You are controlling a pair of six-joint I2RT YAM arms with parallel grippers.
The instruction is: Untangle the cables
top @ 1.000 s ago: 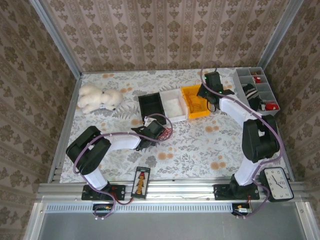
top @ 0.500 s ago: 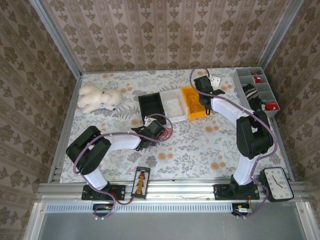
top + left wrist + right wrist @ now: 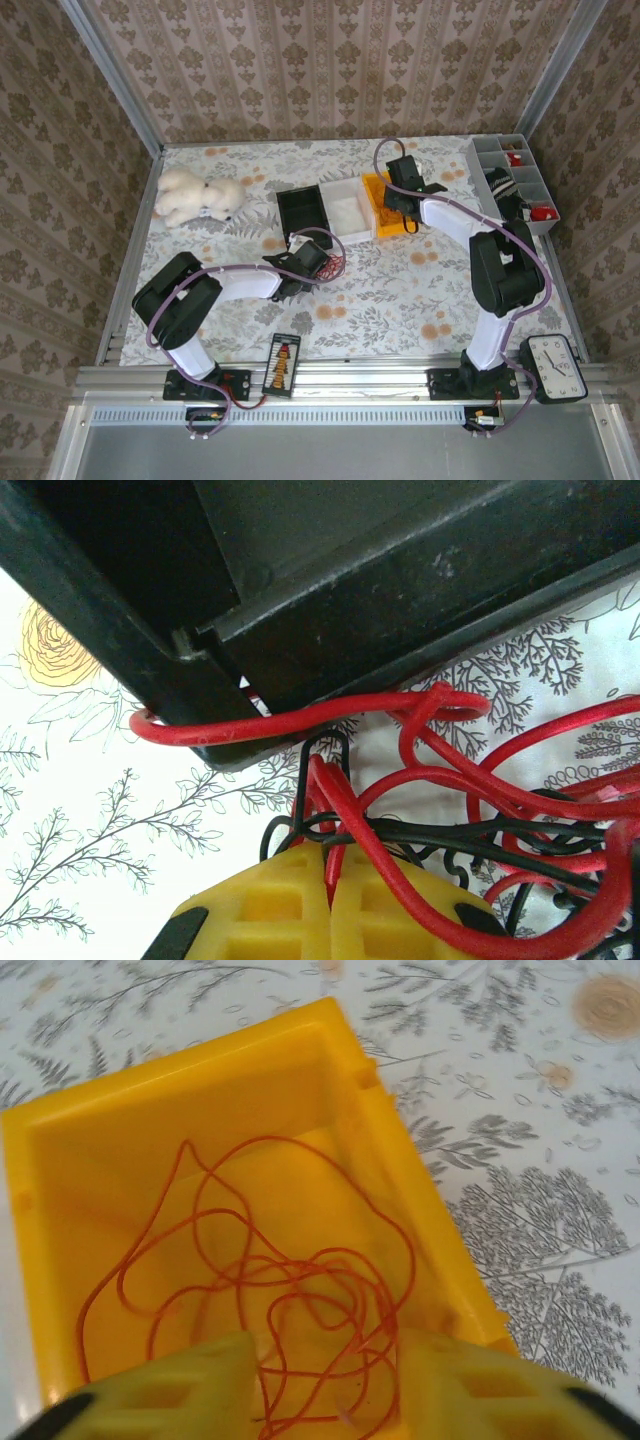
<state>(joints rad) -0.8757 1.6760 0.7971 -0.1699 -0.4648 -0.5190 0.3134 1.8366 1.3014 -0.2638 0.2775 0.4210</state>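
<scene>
Black-jointed white arms (image 3: 245, 285), purple-grey cables (image 3: 250, 268) alongside, yellow grid-moulded end effector fingers (image 3: 270, 910).

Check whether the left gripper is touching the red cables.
Touching. The left wrist view shows the jaws of the left gripper shut on the cables, with red strands pinched where the jaws meet.

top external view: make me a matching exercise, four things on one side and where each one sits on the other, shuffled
Things:
1. plush toy
2. clock
3. yellow bin
4. grey divided tray

Places:
A. far right edge of the table
B. near right corner
C. far left
D. middle back, beside the white bin

Pairs: 1-C, 2-B, 3-D, 4-A
</scene>
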